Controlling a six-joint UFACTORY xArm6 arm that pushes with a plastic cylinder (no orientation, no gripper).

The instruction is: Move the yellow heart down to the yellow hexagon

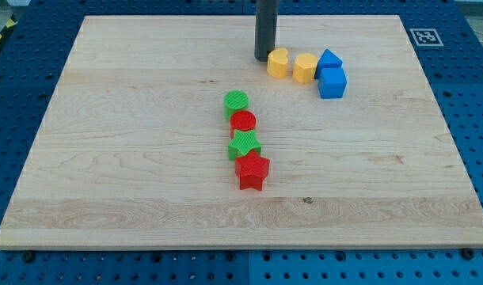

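The yellow heart [279, 62] lies near the view's top, right of centre. The yellow hexagon [305, 67] sits just to its right, almost touching it. My tip [264, 58] stands on the board directly left of the yellow heart, close to or touching its left side. The rod rises straight up out of the view's top.
A blue triangular block [329, 58] and a blue cube [332, 81] sit right of the hexagon. A column in the middle holds a green cylinder [236, 102], red cylinder [243, 121], green star [245, 145] and red star [252, 169]. The wooden board [107, 158] lies on a blue pegboard.
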